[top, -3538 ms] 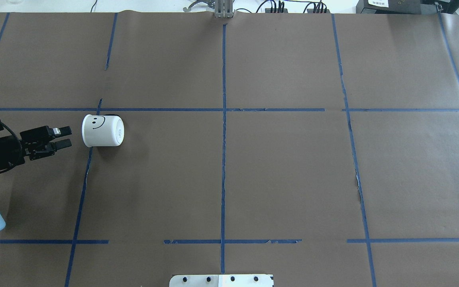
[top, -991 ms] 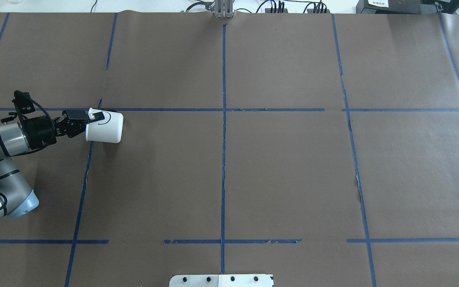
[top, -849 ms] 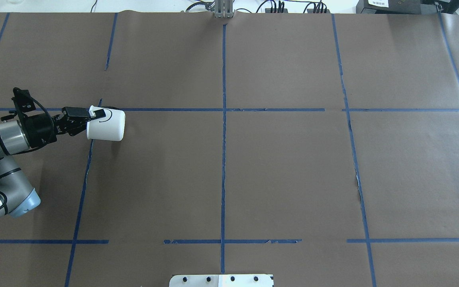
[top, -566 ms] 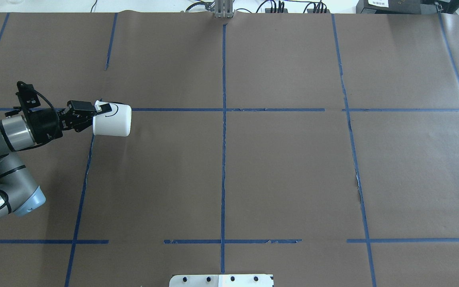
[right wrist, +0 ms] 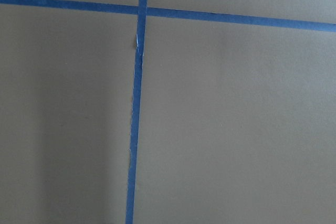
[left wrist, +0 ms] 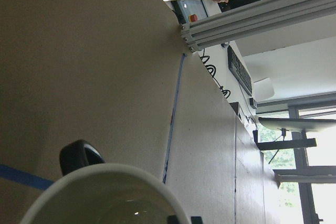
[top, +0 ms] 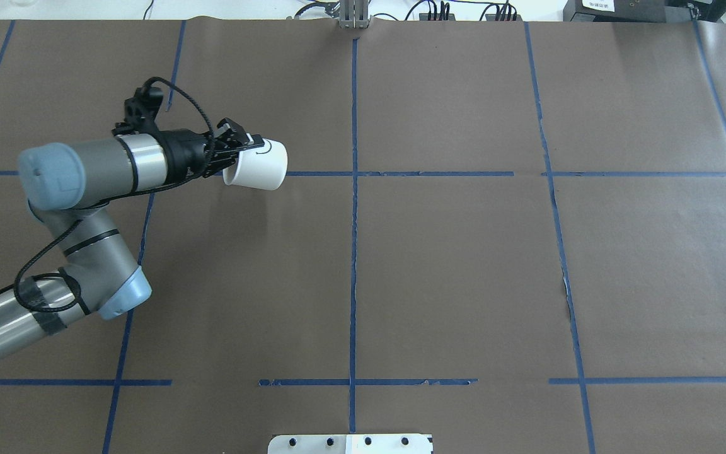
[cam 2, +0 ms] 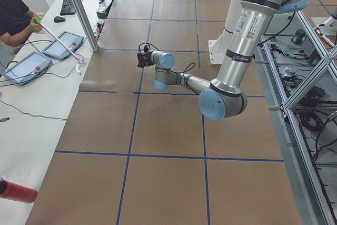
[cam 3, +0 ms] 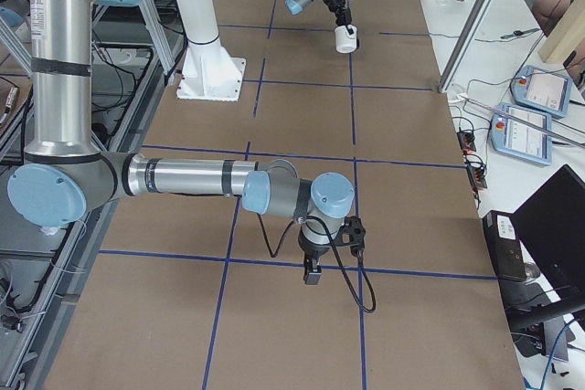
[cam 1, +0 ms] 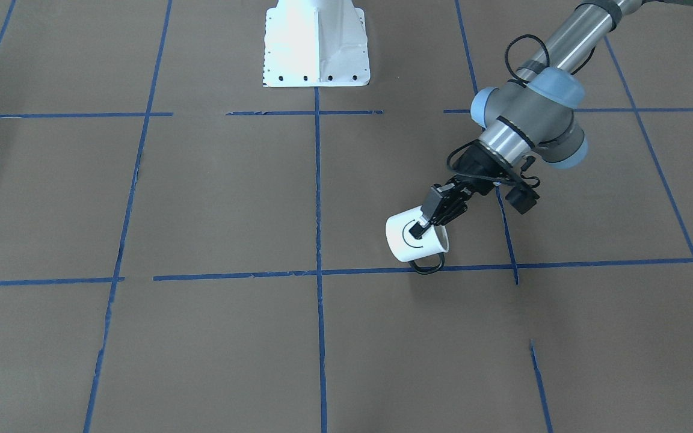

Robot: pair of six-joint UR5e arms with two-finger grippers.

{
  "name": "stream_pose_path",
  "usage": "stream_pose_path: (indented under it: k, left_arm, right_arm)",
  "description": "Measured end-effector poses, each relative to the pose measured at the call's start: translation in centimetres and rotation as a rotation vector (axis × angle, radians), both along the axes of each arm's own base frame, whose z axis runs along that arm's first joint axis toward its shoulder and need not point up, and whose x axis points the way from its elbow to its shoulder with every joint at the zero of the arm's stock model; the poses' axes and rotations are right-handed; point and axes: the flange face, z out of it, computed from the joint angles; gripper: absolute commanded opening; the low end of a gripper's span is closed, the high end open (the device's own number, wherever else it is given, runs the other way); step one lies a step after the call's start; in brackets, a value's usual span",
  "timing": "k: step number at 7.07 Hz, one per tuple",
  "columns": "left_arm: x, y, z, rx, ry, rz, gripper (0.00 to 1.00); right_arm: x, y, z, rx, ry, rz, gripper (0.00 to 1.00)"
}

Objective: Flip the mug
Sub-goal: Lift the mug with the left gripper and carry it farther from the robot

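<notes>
Right, my left jaws are clamped on the rim of the mug (top: 256, 165), one finger lying over its smiley face. The mug sits tipped sideways over the worktop (top: 464, 265), left of centre, base pointing away from the arm. Right jaws: I can't tell.
</notes>
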Motion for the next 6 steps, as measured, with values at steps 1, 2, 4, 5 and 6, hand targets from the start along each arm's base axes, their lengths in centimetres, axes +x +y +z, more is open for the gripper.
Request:
stream_pose_path:
  k: [1, 2, 4, 5, 6]
  left_arm:
    - [3.0, -0.3, -3.3, 0.020, -0.125, 0.026, 0.00]
    - [5.5, -0.7, -6.9, 0.037, -0.250, 0.057, 0.00]
    - [10.3, -0.7, -14.6, 0.058, -0.489, 0.130, 0.00]
    - [12.9, -0.1, -17.6, 0.059, -0.595, 0.146, 0.00]
    - [15.6, 0.5, -19.7, 0.061, -0.697, 0.153, 0.00]
  right_arm:
    - [0.0, 0.0, 0.0, 0.000, 0.000, 0.000, 1.00]
    - [0.0, 0.0, 0.0, 0.000, 0.000, 0.000, 1.00]
    - [0.0, 0.0, 0.0, 0.000, 0.000, 0.000, 1.00]
    - [0.0, 0.0, 0.0, 0.000, 0.000, 0.000, 1.00]
    - [0.0, 0.0, 0.0, 0.000, 0.000, 0.000, 1.00]
